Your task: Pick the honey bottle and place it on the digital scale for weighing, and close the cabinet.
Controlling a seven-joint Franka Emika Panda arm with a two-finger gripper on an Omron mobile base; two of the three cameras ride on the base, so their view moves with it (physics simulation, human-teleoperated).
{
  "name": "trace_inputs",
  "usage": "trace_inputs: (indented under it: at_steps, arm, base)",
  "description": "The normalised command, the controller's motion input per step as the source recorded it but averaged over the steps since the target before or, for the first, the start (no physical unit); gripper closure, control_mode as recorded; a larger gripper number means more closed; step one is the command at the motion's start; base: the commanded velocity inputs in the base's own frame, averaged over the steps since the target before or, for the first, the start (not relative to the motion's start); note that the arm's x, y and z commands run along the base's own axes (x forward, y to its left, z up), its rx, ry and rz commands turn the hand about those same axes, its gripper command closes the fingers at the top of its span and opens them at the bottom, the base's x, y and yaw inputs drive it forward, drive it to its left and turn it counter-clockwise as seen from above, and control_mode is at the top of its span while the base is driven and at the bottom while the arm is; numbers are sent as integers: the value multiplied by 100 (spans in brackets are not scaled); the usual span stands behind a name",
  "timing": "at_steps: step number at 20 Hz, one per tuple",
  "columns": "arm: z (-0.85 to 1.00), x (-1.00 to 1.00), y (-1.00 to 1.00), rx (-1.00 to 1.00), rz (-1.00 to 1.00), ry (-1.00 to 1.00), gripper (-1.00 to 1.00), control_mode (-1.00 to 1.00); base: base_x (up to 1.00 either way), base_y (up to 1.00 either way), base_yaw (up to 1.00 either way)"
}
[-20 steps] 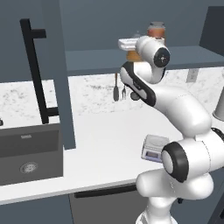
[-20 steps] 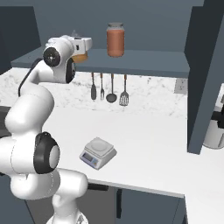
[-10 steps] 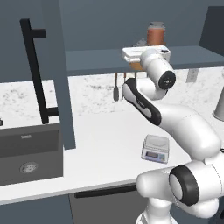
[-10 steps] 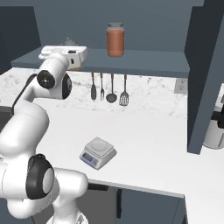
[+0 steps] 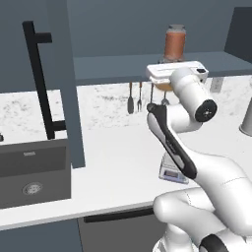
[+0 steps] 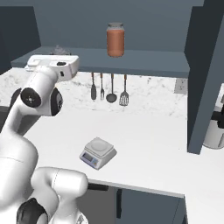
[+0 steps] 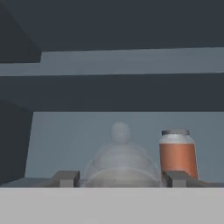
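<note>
In the hand view the honey bottle (image 7: 120,164) sits close up between my two fingertips (image 7: 65,178), looking pale with a round cap. My gripper (image 7: 120,179) is shut on it. From the left base view the bottle (image 5: 163,87) shows as an amber patch just under the white hand, held in front of the cabinet shelf (image 5: 113,66) and above the counter. The digital scale (image 6: 98,153) sits on the counter below, and the arm partly covers the scale (image 5: 170,173) in the left view. The cabinet stands open, with one door (image 5: 64,74) on the left and another door (image 6: 205,74) on the right.
A reddish-orange jar (image 6: 115,39) with a grey lid stands on the shelf, also seen at the right in the hand view (image 7: 177,155). Utensils (image 6: 109,89) hang on the wall under the shelf. A sink (image 5: 32,172) lies at the left. A long black door handle (image 5: 42,83) juts out.
The hand has pulled back from the shelf toward the base and come down a little, with the honey bottle still between the fingers. The arm's elbow has dropped back.
</note>
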Motion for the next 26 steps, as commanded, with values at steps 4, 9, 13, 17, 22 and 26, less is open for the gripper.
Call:
trace_inputs:
  at_steps: [4,9,13,17,22,26]
  arm:
    - [-2,-82,-31,-7,5,20,100,-100]
    - [-20,-46,-65,-7,20,21,100,-100]
    - [-38,-12,-68,-7,29,13,100,-100]
    - [-55,0,-54,-5,23,11,100,-100]
    - [-63,0,-19,-2,21,5,100,-100]
    - [-71,3,-15,0,21,13,100,-100]
  base:
    - [0,0,0]
    - [0,0,0]
    - [0,0,0]
    - [0,0,0]
    - [0,0,0]
    - [0,0,0]
